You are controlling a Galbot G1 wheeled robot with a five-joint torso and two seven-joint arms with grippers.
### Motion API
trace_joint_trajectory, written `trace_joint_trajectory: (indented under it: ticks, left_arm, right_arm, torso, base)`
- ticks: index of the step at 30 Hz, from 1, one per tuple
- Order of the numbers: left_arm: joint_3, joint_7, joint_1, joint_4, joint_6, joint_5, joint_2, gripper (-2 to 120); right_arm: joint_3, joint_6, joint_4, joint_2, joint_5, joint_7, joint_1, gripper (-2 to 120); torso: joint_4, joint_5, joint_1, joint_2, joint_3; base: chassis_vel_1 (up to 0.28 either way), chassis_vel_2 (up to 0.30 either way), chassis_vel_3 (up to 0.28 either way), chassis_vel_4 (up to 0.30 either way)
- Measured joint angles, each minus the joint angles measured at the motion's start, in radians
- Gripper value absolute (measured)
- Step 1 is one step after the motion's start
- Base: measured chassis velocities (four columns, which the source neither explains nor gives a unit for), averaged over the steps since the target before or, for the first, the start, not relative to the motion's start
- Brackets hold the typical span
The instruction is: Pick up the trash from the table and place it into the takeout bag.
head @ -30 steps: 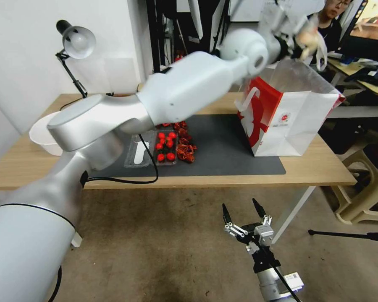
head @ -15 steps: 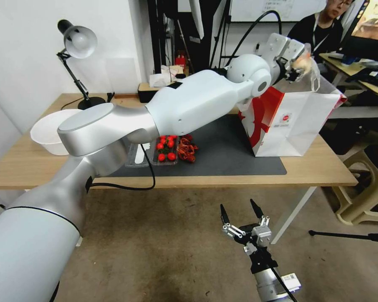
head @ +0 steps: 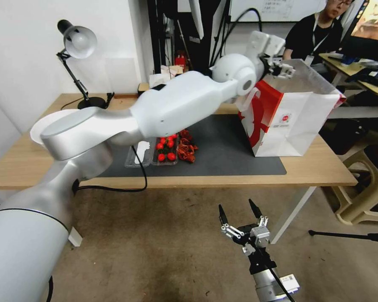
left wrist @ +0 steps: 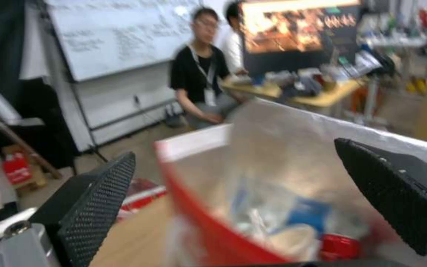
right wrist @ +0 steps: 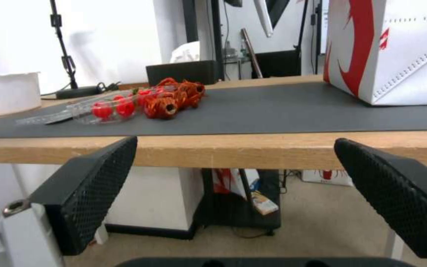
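The left gripper [head: 281, 69] hangs wide open and empty above the mouth of the bag [head: 294, 121], so dropped trash [left wrist: 293, 226] lies below it inside. The right gripper [head: 239, 216], open too, waits low before the surface [head: 315, 167]. More litter [head: 172, 149] sits well left of the bag.

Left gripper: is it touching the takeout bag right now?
Cannot tell. In the head view the left gripper overlaps the rim of the takeout bag; the left wrist view shows open fingers above the mouth, without settling it.
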Motion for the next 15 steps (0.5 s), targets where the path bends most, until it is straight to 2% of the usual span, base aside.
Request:
trace_joint_trajectory:
  ticks: [1, 4, 5, 7, 8, 9, 11, 13, 15]
  left_arm:
    - [0.0, 0.0, 0.0, 0.0, 0.0, 0.0, 0.0, 100]
    - [-0.033, 0.002, 0.073, -0.118, -0.084, 0.061, 0.114, 100]
    - [-0.033, 0.002, 0.073, -0.118, -0.084, 0.061, 0.114, 100]
    - [-0.071, 0.012, 0.147, -0.202, -0.17, 0.104, 0.197, 100]
    - [-0.08, 0.016, 0.167, -0.217, -0.202, 0.118, 0.214, 100]
    - [-0.08, 0.016, 0.167, -0.217, -0.202, 0.118, 0.214, 100]
    - [-0.132, 0.04, 0.267, -0.271, -0.337, 0.205, 0.294, 100]
    - [-0.15, 0.045, 0.297, -0.289, -0.356, 0.222, 0.313, 100]
    - [-0.227, 0.06, 0.409, -0.369, -0.383, 0.254, 0.385, 100]
  right_arm:
    - [0.0, 0.0, 0.0, 0.0, 0.0, 0.0, 0.0, 100]
    - [0.002, -0.001, 0.005, -0.001, 0.002, 0.001, -0.001, 100]
    - [0.002, -0.001, 0.005, -0.001, 0.002, 0.001, -0.001, 100]
    - [0.004, -0.002, 0.009, -0.003, 0.003, 0.002, -0.002, 100]
    - [0.005, -0.002, 0.009, -0.003, 0.004, 0.002, -0.002, 100]
    - [0.005, -0.002, 0.009, -0.003, 0.004, 0.002, -0.002, 100]
    - [0.005, -0.002, 0.009, -0.003, 0.005, 0.002, -0.003, 100]
    - [0.005, -0.002, 0.008, -0.003, 0.005, 0.002, -0.003, 100]
    - [0.003, -0.002, 0.008, -0.003, 0.005, 0.003, -0.001, 100]
  torso:
    - [0.0, 0.0, 0.0, 0.0, 0.0]
    - [0.0006, -0.0003, 0.0, 0.0, 0.0]
    - [0.0006, -0.0003, 0.0, 0.0, 0.0]
    - [0.0003, -0.0002, 0.0, 0.0, 0.0]
    - [0.0002, -0.0002, 0.0, 0.0, 0.0]
    - [0.0002, -0.0002, 0.0, 0.0, 0.0]
    - [0.0001, -0.0002, 0.0, 0.0, 0.0]
    - [0.0, -0.0002, 0.0, 0.0, 0.0]
    - [0.0002, -0.0003, 0.0, 0.0, 0.0]
  base:
    - [0.0, 0.0, 0.0, 0.0]
    - [0.0, 0.0, 0.0, 0.0]
    - [0.0, 0.0, 0.0, 0.0]
    - [0.0, 0.0, 0.0, 0.0]
    - [0.0, 0.0, 0.0, 0.0]
    - [0.0, 0.0, 0.0, 0.0]
    - [0.0, 0.0, 0.0, 0.0]
    - [0.0, 0.0, 0.0, 0.0]
    - [0.0, 0.0, 0.0, 0.0]
